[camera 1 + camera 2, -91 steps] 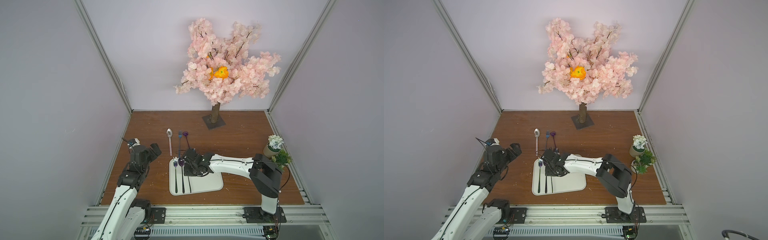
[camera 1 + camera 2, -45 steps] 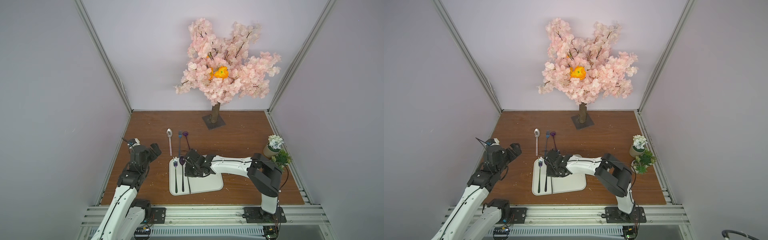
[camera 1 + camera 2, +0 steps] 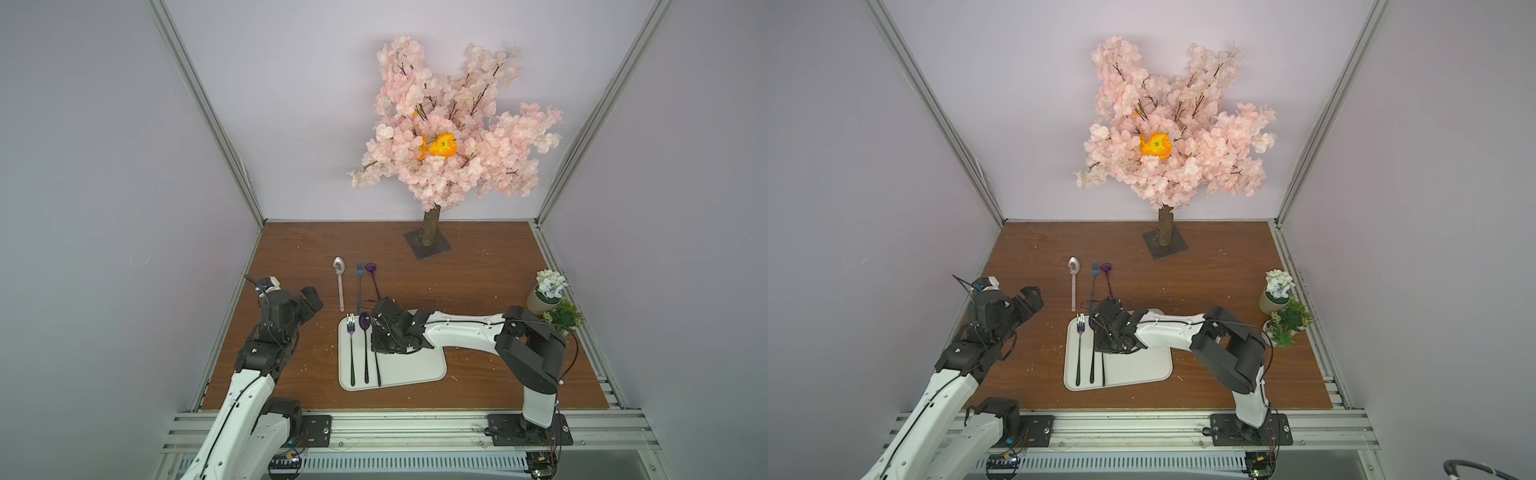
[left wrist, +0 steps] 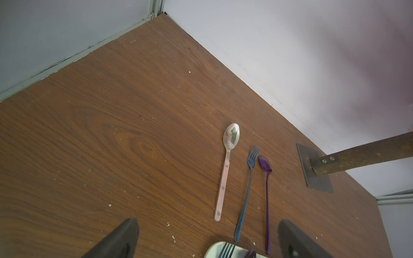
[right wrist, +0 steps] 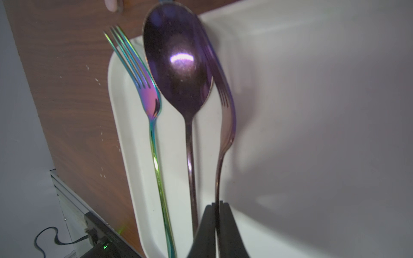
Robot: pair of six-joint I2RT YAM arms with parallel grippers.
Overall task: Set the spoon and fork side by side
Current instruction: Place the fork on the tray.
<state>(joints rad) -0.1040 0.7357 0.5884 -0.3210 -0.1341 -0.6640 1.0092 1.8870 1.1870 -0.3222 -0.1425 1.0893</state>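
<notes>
On the white tray a rainbow fork and a dark purple spoon lie parallel. My right gripper is over the tray, shut on the thin handle of a purple fork. That fork is turned on its edge, right beside the spoon, on the side away from the rainbow fork. The fingers pinch the handle with no gap showing. My left gripper hovers open at the table's left, apart from everything.
Beyond the tray a pink-handled silver spoon, a blue fork and a small purple spoon lie in a row. The blossom tree's base plate stands at the back, and two small potted plants at the right edge.
My right gripper has shifted only slightly over the tray with the purple fork's handle in it. The dark purple spoon has been nudged slightly toward the back of the tray. The other utensils and the left arm have not moved.
</notes>
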